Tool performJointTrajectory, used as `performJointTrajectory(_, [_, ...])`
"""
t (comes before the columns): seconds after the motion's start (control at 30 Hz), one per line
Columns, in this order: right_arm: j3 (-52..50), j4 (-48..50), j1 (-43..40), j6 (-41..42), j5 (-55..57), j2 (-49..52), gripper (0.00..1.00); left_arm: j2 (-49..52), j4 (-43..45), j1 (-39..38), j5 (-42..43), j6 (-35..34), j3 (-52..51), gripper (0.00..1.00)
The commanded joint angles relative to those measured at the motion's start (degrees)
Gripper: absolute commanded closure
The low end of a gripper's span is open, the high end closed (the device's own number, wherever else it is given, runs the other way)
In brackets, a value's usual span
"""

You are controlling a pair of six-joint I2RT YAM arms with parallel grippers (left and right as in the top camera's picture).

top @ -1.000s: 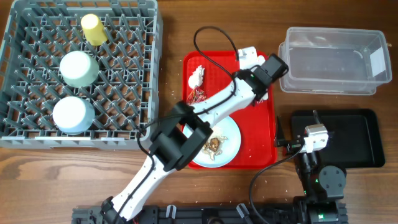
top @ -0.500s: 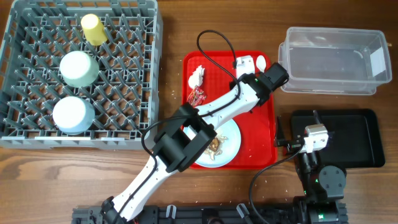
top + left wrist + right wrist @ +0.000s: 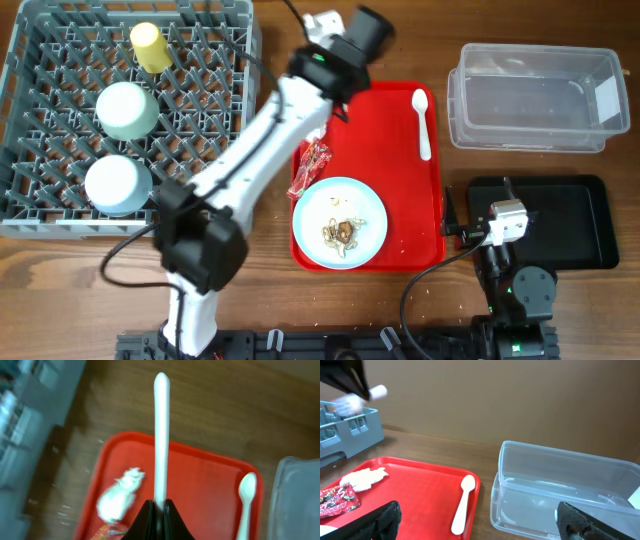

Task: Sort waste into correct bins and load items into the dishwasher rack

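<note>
Left gripper [image 3: 159, 510]: clenched on fork [image 3: 161, 435], one end pinched between fingertips [image 3: 142, 522], rest sticking straight out beyond them.
Fork: in air over red tray's [image 3: 200, 480] far edge, right of rack [image 3: 60, 215].
Right gripper [image 3: 477, 512]: fingers [image 3: 385, 520] spread wide, near right.

1. The red tray [image 3: 405, 190] is carrying a white spoon [image 3: 423, 122].
2. Left of the tray, the grey latticed rack [image 3: 120, 224] is holding a yellow cup [image 3: 150, 47].
3. Over the tray, a white fork [image 3: 161, 435] is showing.
</note>
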Motion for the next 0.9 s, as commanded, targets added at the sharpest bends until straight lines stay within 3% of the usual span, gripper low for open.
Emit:
performJointTrajectory(0.0, [-0.02,0.17,-0.22,0.68,0.59,-0.31,0.0,-4.37,-3.63,7.58,5.18,16.87,-0.02,0.96])
performJointTrajectory(0.07, [-0.02,0.17,-0.22,0.68,0.59,-0.31,0.0,-4.83,-6.91,15.19,10.08,28.59,-0.04,0.89])
performJointTrajectory(0.17, [-0.02,0.17,-0.22,0.7,0.59,-0.31,0.0,-4.39,-9.31,24.76,19.82,42.53,-0.07,0.96])
performJointTrajectory(0.27, [-0.02,0.17,-0.22,0.68,0.59,-0.31,0.0,-4.39,-8.39,32.0,27.23,48.83,-0.09,0.96])
performJointTrajectory(0.37, [-0.02,0.17,-0.22,0.7,0.59,-0.31,0.0,-4.39,-8.96,38.34,34.77,48.13,-0.11,0.96])
performJointTrajectory(0.4, [-0.02,0.17,-0.22,0.7,0.59,-0.31,0.0,-4.39,-10.4,39.43,40.06,48.28,-0.11,0.84])
performJointTrajectory(0.43, [-0.02,0.17,-0.22,0.68,0.59,-0.31,0.0,-4.39,-11.23,39.47,42.38,48.59,-0.11,0.8])
performJointTrajectory(0.47, [-0.02,0.17,-0.22,0.7,0.59,-0.31,0.0,-4.39,-12.41,38.93,44.39,48.59,-0.11,0.64])
performJointTrajectory(0.57, [-0.02,0.17,-0.22,0.68,0.59,-0.31,0.0,-4.39,-14.36,32.5,44.63,52.37,-0.11,0.53])
performJointTrajectory(0.63, [-0.02,0.17,-0.22,0.68,0.59,-0.31,0.0,-4.35,-13.92,27.3,44.63,52.81,-0.11,0.53])
performJointTrajectory(0.7, [-0.02,0.17,-0.22,0.68,0.57,-0.31,0.0,-3.67,-11.61,21.88,44.54,49.07,-0.11,0.61])
performJointTrajectory(0.73, [-0.02,0.17,-0.22,0.68,0.59,-0.31,0.0,-2.25,-6.88,16.65,42.53,38.42,-0.11,0.66])
performJointTrajectory(0.8, [-0.02,0.17,-0.22,0.7,0.59,-0.31,0.0,0.94,0.7,9.29,30.82,22.21,-0.11,0.64])
performJointTrajectory(0.87, [-0.02,0.17,-0.22,0.68,0.59,-0.31,0.0,4.02,6.84,3.32,22.97,12.68,-0.11,0.64])
